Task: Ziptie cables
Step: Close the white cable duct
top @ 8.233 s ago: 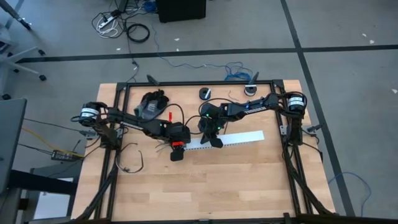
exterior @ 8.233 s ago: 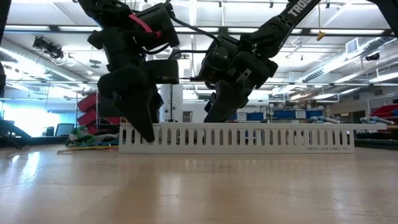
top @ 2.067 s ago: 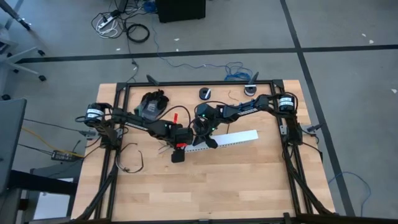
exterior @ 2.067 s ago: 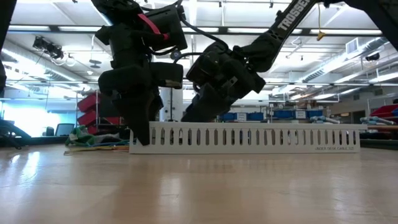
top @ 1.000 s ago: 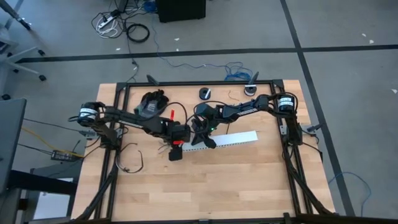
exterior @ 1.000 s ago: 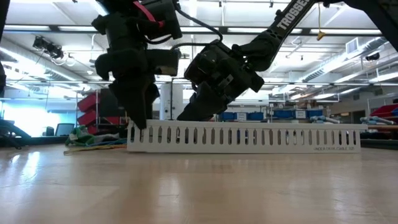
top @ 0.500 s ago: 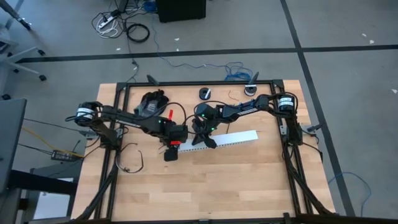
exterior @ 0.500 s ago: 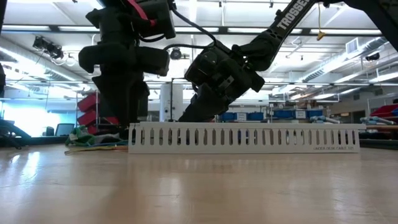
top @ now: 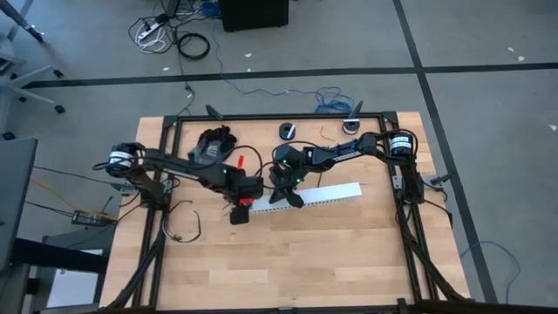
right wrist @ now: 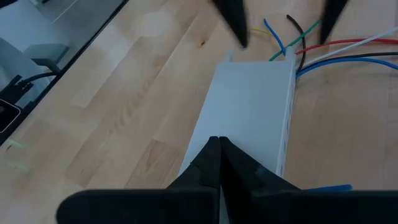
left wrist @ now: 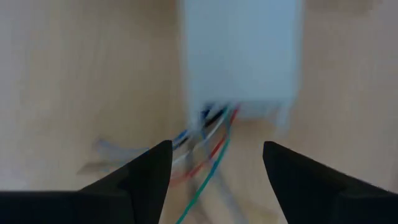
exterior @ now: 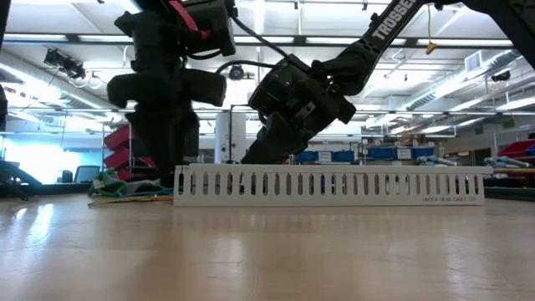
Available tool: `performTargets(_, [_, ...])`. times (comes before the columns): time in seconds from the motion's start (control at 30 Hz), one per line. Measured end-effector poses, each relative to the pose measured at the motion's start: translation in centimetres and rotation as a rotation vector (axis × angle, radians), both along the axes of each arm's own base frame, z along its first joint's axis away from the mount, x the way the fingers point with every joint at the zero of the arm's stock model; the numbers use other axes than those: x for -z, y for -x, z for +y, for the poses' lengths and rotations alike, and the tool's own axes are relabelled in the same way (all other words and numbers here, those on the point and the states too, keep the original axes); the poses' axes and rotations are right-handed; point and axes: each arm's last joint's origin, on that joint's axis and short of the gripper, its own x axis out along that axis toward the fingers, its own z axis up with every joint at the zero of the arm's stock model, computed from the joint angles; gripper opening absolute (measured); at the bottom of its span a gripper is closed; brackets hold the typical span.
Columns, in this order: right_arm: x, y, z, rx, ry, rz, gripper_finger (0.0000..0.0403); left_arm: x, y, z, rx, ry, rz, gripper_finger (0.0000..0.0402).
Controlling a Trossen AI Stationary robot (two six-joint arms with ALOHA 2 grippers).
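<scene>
The left hand (left wrist: 214,163) hangs with its fingers spread wide and nothing between them, just off the end of the white slotted duct (top: 318,194) on the bench (top: 288,262). Coloured cables (right wrist: 323,53) spill from that duct end onto the wood. The right hand (right wrist: 219,144) is pressed fully closed, tips resting on the duct's top.

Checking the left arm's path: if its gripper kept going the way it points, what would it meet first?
Most likely the loose coloured wires spilling from the end of the white duct. They lie between the open fingers of the left gripper, with the wooden table under them. Depth is unclear.
</scene>
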Motion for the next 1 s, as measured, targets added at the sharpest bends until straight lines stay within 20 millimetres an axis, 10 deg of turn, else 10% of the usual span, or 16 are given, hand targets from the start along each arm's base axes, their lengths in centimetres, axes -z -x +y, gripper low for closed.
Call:
performTargets(0.47, [-0.4,0.2,-0.4,0.016,0.010,0.003,0.0000,-5.1,2.6,0.4,-0.074,-0.069,-0.177,0.0245])
performTargets(0.73, [-3.7,1.8,-0.4,0.079,0.075,0.061,0.0012,-3.9,3.7,0.1,-0.103,-0.054,-0.206,0.0245])
performTargets(1.0, [-5.9,2.2,-0.5,0.166,0.112,0.053,0.0120,-1.8,3.6,-0.2,-0.087,-0.005,-0.286,0.0245])
